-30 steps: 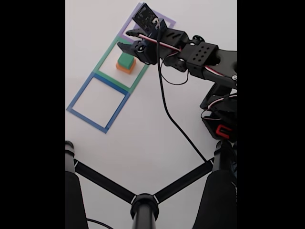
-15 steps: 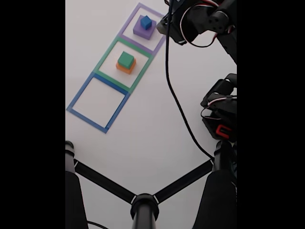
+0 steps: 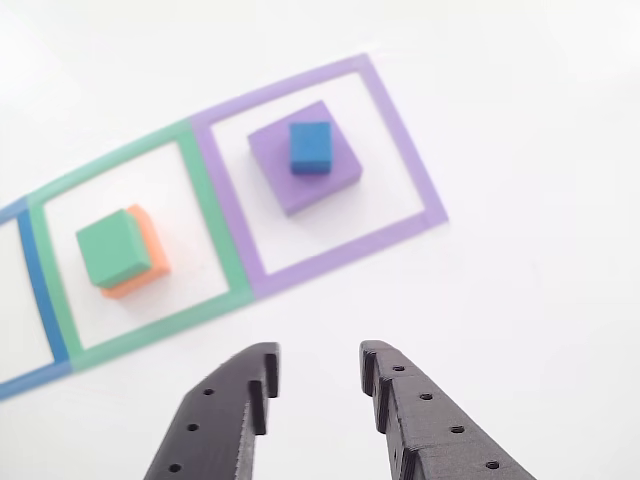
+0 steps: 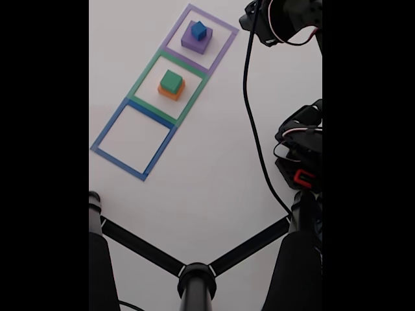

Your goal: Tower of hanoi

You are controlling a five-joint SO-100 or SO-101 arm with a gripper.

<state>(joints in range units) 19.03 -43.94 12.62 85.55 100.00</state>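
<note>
The blue cube [image 3: 311, 147] is sitting on top of the purple block [image 3: 304, 160], the pair lying inside the purple tape square [image 3: 400, 120]. Right next door, the green block [image 3: 113, 247] is resting on the orange block [image 3: 140, 262] inside the green tape square [image 3: 215, 200], and it is sitting off-centre, so a strip of orange is peeking out along one side. In the fixed view the blue tape square [image 4: 133, 139] is lying next in the row with nothing in it.

The hand [image 3: 318, 372] is hanging above the white bench [image 3: 520, 250], near the purple tape square, its two dark fingers [image 3: 395, 385] parted a little and holding nothing.

The next pick looks like one of the two top pieces, probably the blue cube. To do it well, the hand should be coming straight down over the cube's centre, fingers squared to two opposite flat faces, closing only on the cube and clear of the purple block beneath.

None of these blocks is showing a real long axis; they are square in plan. In the wrist-side view the blue cube's edges are running nearly straight with the frame, while the purple block under it is turned slightly, matching the tape.
</note>
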